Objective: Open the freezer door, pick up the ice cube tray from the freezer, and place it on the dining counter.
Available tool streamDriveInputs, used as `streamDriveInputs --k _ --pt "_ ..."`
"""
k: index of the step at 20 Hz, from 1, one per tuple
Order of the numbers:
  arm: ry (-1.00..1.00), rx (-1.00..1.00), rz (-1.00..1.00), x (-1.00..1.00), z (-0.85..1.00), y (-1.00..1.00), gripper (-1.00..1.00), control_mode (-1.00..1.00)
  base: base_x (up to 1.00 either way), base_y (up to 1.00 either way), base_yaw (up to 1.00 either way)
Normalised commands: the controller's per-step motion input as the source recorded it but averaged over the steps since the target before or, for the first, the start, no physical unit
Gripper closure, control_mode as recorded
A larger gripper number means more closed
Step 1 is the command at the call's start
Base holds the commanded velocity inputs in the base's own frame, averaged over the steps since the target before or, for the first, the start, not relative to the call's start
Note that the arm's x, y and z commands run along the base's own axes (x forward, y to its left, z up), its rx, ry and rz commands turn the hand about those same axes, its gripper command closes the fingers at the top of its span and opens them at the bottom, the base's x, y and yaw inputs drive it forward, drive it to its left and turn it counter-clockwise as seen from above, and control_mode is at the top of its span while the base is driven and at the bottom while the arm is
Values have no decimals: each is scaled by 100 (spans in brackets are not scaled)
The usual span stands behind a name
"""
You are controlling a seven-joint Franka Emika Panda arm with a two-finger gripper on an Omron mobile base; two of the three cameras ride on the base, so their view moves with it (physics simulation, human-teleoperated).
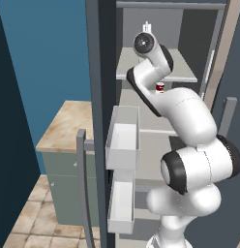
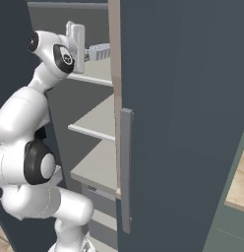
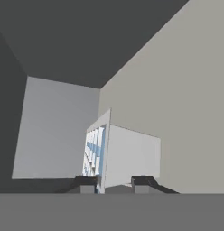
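One ice cube tray seen, with pale blue cells in a grid, lying on an upper shelf of the freezer, well back from the shelf's front edge in the right base view. One small red-and-white can noted on the shelf below, toward its back edge. Three flat pale grey shelves counted in the right base view. Two pale grey bins counted on the inside of the freezer door, one above the other; door swung fully open, with one grey bar handle at its outer edge. One further grey bar handle on the plain dark door to the right. One beige-topped grey-green cabinet standing left of the open door.

Fingers: two tips visible in the hand view, set a narrow gap apart, with the near end of the tray between them. Left tip at the tray's edge; firm contact or a completed grip cannot be told.
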Motion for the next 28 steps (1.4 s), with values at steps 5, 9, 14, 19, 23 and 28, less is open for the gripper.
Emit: streamDriveInputs --k 5,9,14,19,23,28 --pt "-9 0 0 -15 11 0 100 -100 0 0 0" --pt "-1 0 0 -23 15 0 100 -100 0 0 0" --pt "0 0 0 -46 13 0 100 -100 0 0 0" --pt "0 0 0 -52 8 0 100 -100 0 0 0" --pt "0 0 0 -60 0 0 100 -100 0 0 0" --pt "0 0 0 -61 0 0 100 -100 0 0 0"
